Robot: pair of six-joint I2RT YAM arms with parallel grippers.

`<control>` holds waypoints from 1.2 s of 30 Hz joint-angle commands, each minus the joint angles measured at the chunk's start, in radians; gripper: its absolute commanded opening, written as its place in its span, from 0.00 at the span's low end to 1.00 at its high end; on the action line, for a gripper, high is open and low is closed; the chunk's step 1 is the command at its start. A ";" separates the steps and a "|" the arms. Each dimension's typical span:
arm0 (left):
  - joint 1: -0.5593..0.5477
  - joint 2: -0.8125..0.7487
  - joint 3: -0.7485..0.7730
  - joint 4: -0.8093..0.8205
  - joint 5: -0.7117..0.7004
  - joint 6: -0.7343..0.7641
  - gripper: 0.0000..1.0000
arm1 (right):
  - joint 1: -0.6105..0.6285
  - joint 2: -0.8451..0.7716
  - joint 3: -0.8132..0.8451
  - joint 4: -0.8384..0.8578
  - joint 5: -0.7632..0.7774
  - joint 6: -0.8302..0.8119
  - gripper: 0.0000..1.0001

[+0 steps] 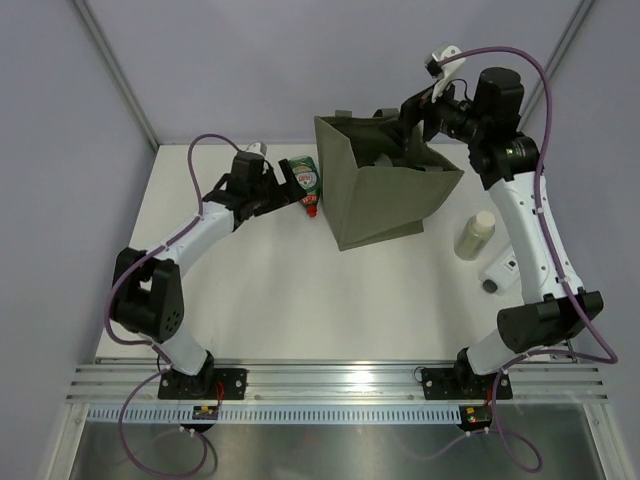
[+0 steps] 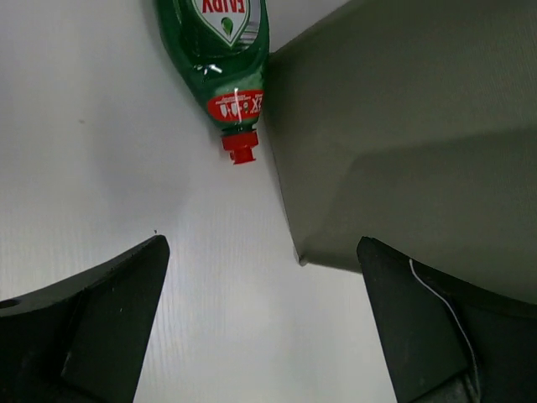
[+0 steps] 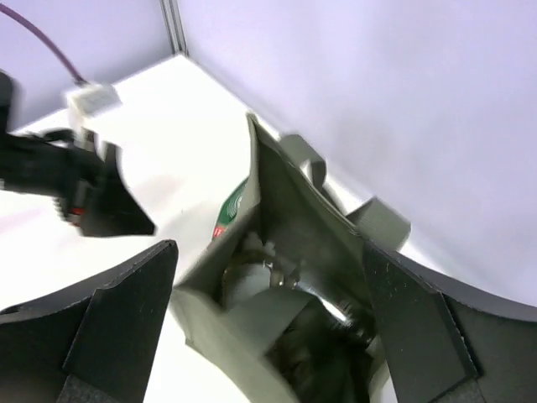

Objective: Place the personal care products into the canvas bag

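Olive canvas bag point(image 1: 385, 180) stands open mid-tabletop point(image 1: 300, 290); your R wrist cam sees inside, where a shiny item point(image 3: 340, 309) lies. R gripper point(image 3: 268, 327) hangs over its mouth, wide open, empty. L gripper point(image 2: 260, 336) also spread, empty, near the green bottle point(image 2: 220, 59), "Fairy" label, lying against the bag's side. Cream bottle point(image 1: 475, 235) sits apart, right of bag.

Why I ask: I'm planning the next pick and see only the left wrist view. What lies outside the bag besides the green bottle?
Observer: A cream bottle lies on the table, right of the bag.
Operator: Anything else there?
Observer: A flat white-labelled bottle lies just nearer the robot than it.
Operator: Where is the right gripper?
Observer: The right gripper is open over the bag's mouth.
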 commanded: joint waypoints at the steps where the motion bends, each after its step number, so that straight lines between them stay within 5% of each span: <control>1: 0.002 0.105 0.106 0.017 0.006 0.023 0.99 | -0.053 -0.043 0.028 -0.059 -0.122 0.015 1.00; 8: 0.000 0.349 0.318 -0.062 -0.164 -0.011 0.99 | -0.125 -0.242 -0.149 -0.145 -0.257 -0.021 1.00; 14: -0.006 0.605 0.649 -0.196 -0.254 0.007 0.99 | -0.162 -0.454 -0.545 -0.165 -0.271 -0.083 1.00; 22: -0.015 0.893 1.110 -0.412 -0.280 0.031 0.99 | -0.213 -0.566 -0.748 -0.120 -0.310 -0.045 1.00; 36: -0.067 1.033 1.217 -0.628 -0.296 0.084 0.99 | -0.302 -0.605 -0.854 -0.026 -0.409 0.040 0.99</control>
